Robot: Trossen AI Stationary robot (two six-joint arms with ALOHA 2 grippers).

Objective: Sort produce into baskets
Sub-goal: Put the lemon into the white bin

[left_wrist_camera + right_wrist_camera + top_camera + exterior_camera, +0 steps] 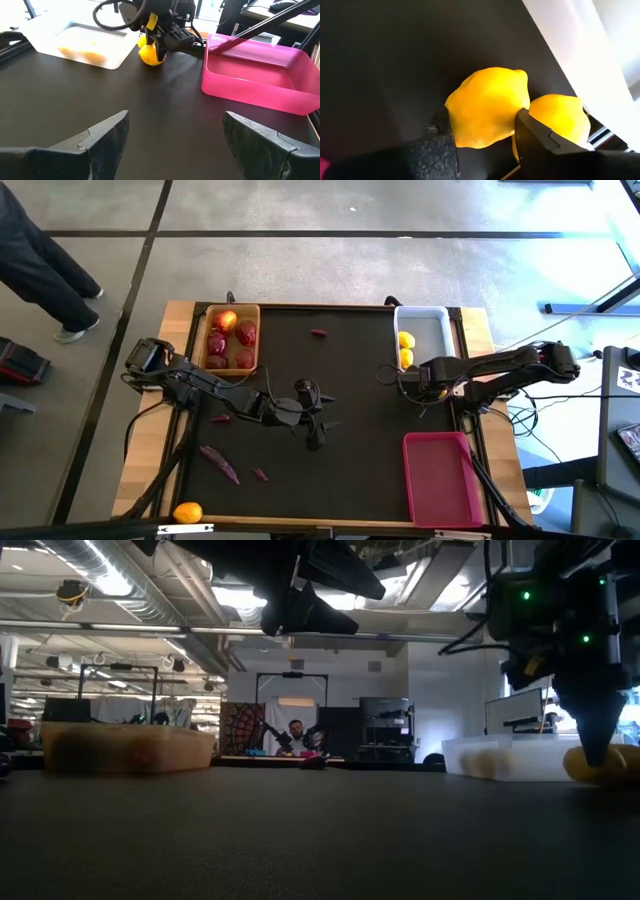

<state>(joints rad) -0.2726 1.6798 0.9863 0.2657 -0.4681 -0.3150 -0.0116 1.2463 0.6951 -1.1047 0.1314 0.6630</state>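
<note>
My right gripper (482, 137) is down on the black mat (340, 390) just beside the white bin (432, 320), its fingers (540, 137) pressed to either side of a yellow lemon (487, 107) — I have it pinched, still resting on the mat. A second lemon (557, 117) lies touching the first, between it and the bin's wall. From my left wrist the lemon (151, 54) shows under the right gripper (161, 47), near the corner of the white bin (75, 35), with the pink bin (260, 75) off to one side.

My left gripper (316, 430) hangs over the middle of the mat, fingers (107, 137) spread wide and holding nothing.

Two more lemons (406, 348) sit inside the white bin. The wooden bin (205, 330) at the far left corner holds dark red fruits (245, 335) and one lighter orange-red piece. Thin purple pieces (220, 463) lie on the mat near my left arm, another (319, 333) at the far side between the two bins — and an orange fruit (187, 512) sits at the near left edge of the table.
</note>
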